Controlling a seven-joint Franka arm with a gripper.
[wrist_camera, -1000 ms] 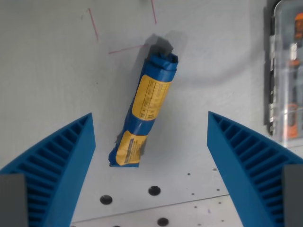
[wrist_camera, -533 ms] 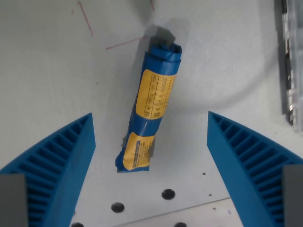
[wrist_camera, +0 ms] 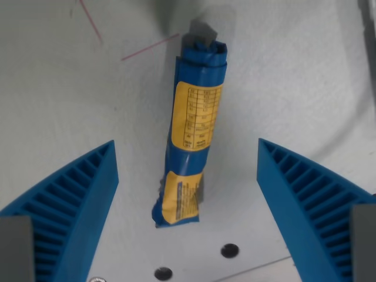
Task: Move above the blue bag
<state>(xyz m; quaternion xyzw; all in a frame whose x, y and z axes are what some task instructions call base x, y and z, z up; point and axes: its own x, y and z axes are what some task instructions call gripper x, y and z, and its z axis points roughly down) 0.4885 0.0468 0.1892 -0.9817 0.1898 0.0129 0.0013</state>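
Observation:
The blue bag [wrist_camera: 191,129] is a rolled blue packet with yellow labels, lying lengthwise on the white table, nearly upright in the wrist view. My gripper [wrist_camera: 187,205] hangs above it, open, with the bag's lower end between the two ribbed blue fingers. One finger [wrist_camera: 70,202] stands at the wrist view's left, the other [wrist_camera: 311,202] at its right. Neither finger touches the bag.
Thin red pen lines [wrist_camera: 147,47] mark the white table near the bag's top end. Small round holes [wrist_camera: 229,251] dot the surface below the bag. A dark object's edge [wrist_camera: 370,23] shows at the upper right.
The camera has moved: the whole scene has shifted and grown, so the bag looks larger and more central. The clear case at the right has slid out of view. The fingers stay equally far apart.

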